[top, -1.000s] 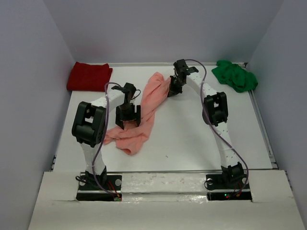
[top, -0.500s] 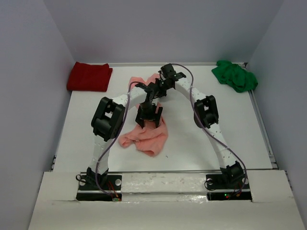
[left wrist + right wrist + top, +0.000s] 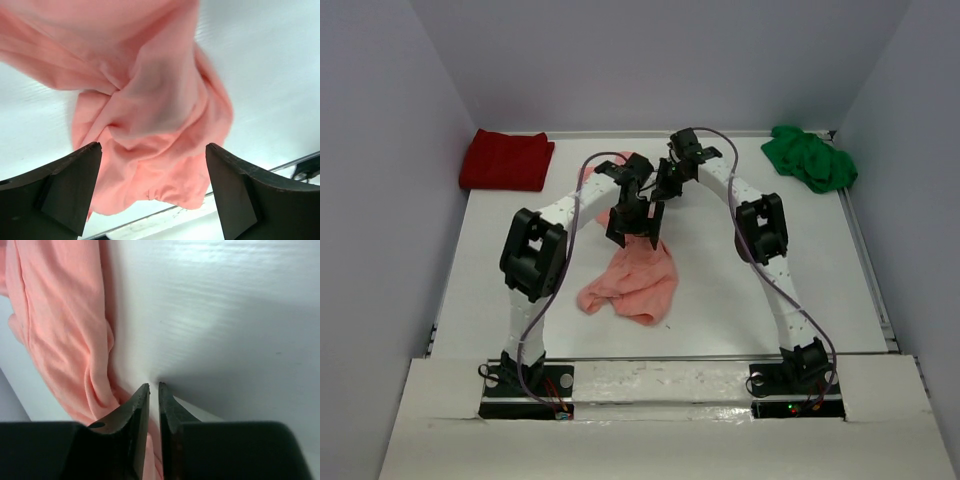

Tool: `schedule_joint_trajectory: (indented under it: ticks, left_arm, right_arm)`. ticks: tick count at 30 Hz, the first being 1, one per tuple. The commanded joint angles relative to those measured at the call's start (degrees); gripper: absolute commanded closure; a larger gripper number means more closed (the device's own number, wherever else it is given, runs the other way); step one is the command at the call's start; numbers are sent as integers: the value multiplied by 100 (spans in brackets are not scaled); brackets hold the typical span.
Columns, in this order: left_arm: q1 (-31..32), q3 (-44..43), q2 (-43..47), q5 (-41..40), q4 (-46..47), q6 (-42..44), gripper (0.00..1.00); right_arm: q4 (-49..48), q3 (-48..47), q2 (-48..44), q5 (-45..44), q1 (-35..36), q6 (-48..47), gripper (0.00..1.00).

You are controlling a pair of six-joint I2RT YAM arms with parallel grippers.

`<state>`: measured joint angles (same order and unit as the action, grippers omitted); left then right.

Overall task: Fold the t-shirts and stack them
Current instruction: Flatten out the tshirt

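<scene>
The salmon-pink t-shirt lies bunched on the white table near the middle, with a strip trailing back toward the far edge. My left gripper hovers over its upper part, open wide; in the left wrist view the crumpled shirt shows between the spread fingers of that gripper, ungripped. My right gripper is just behind it. In the right wrist view that gripper is open by a narrow gap, tips at the table, with the pink cloth beside them on the left.
A dark red t-shirt lies folded at the far left corner. A bright green t-shirt is crumpled at the far right corner. Grey walls close in the table on three sides. Both arms cross over the middle.
My left gripper swung from the left to the table's middle. The pink shirt was drawn inward and bunched up there. The right gripper's jaws parted slightly and no longer pinch cloth.
</scene>
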<state>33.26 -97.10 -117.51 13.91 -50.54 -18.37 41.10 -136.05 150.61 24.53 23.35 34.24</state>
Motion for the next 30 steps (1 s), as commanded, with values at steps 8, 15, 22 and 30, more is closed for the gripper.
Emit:
schedule_joint_trajectory:
  ticks: [8,15,22,30]
  left_arm:
    - [-961,797,2741,-757,1379,-413,1]
    - [-1374,1246,2428,-548,2039,-9,1]
    - [-1383,904,1382,-179,2611,307,1]
    - [-1401,-414,-50,-11,2374,501,1]
  right_arm:
    - [-15,245,-1208,-686,-525,-531,41]
    - [1004,1553,-2709,-449,-297,-796,27]
    - [1663,2934,-4258,-247,169,-910,18]
    - [2174,3874,-5497,-704,1109,-1060,20]
